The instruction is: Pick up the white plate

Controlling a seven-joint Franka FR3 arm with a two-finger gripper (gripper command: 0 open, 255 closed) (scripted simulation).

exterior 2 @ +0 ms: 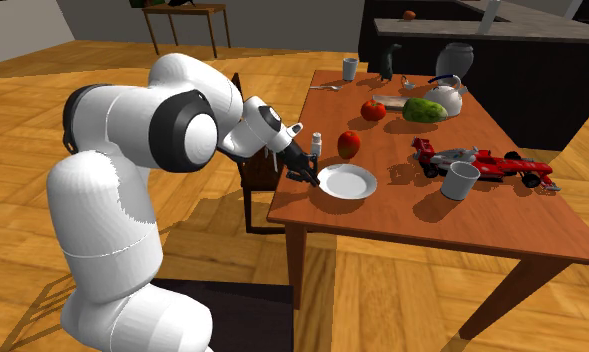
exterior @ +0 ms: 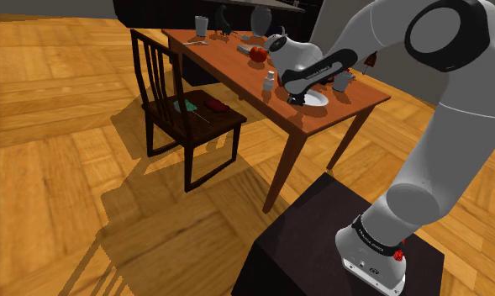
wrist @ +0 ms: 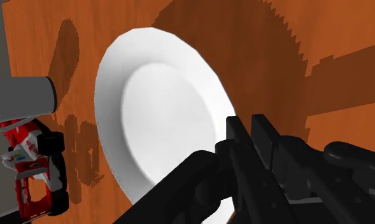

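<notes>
A white plate (exterior 2: 350,183) lies flat on the brown wooden table (exterior 2: 422,235), near the corner closest to the arm; in the shoulder view the plate (exterior: 316,97) peeks out from under the hand. My black gripper (exterior 2: 315,180) sits at the plate's rim on the side facing the arm. In the wrist view the two fingers (wrist: 208,172) close tightly over the edge of the plate (wrist: 157,121), with my gripper (wrist: 243,137) shut on that rim. The plate looks to be resting on the table.
A white cup (exterior 2: 460,180) and a red toy race car (exterior 2: 482,160) stand just beyond the plate. A small white shaker (exterior 2: 316,146) and a red apple (exterior 2: 349,143) are beside it. A dark chair (exterior: 186,118) stands at the table's side.
</notes>
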